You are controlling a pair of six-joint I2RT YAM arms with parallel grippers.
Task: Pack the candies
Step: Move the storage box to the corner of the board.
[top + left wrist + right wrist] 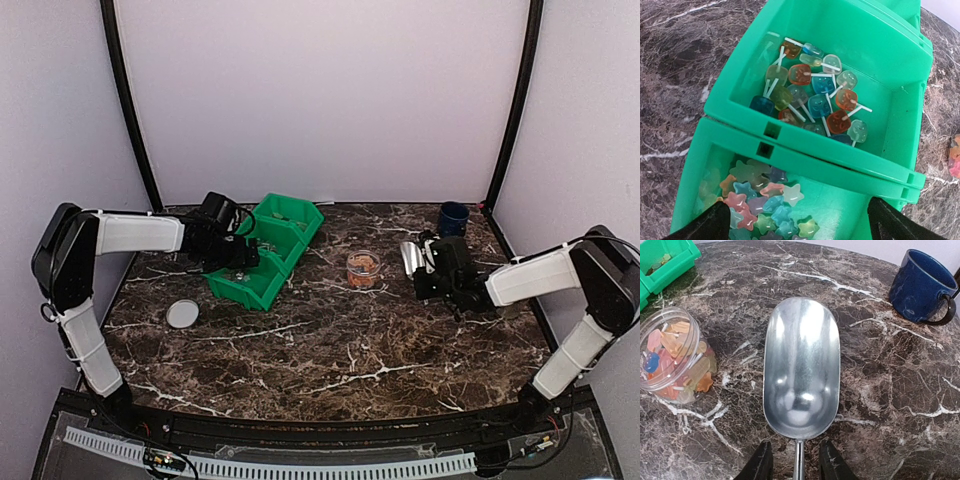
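Observation:
The candies lie in the green bin (pixel 805 155): star-shaped pieces (pixel 760 200) in the near compartment and small lollipop pieces (pixel 812 92) in the middle one. More candies (pixel 670 352) fill the clear jar (pixel 363 268), which stands open on the table. My left gripper (pixel 800 230) is open and empty, its fingers (pixel 715 225) spread wide just above the near compartment; it hangs over the bin (pixel 262 262) in the top view (pixel 225 248). My right gripper (pixel 796 462) is part open at the thin handle of an empty metal scoop (pixel 801 365), right of the jar (pixel 660 385).
A flat round whitish lid (pixel 183 314) lies on the marble table left of the bin. A dark blue mug (pixel 920 287) stands at the back right (pixel 453 217). Walls close the table on three sides.

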